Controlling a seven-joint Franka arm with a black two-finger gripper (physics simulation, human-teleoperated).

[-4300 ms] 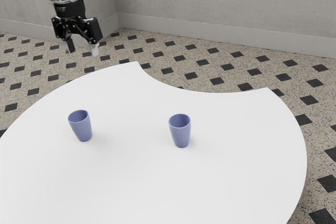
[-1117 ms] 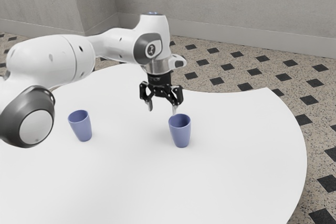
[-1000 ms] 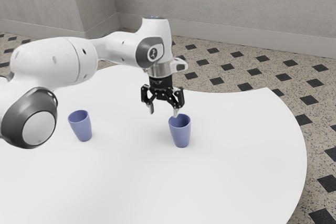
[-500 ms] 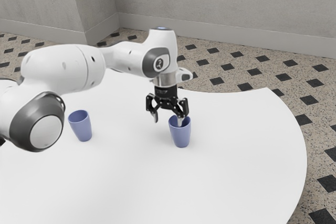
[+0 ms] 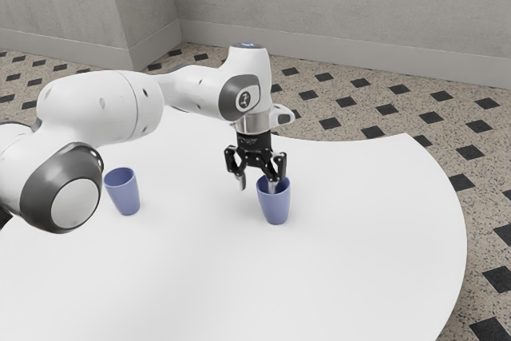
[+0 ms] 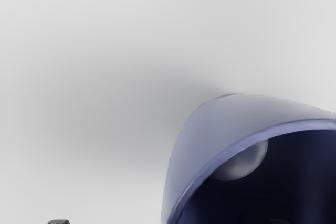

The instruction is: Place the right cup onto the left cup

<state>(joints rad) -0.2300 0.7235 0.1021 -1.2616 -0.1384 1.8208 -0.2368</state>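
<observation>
Firstly, at the exterior view's left, one cup (image 5: 123, 193) stands upright. Next, the gripper (image 5: 257, 186) has its fingers spread, one inside the other cup (image 5: 275, 207), upright on the table (image 5: 359, 253); closing off-centre could tip or drag it.
</observation>
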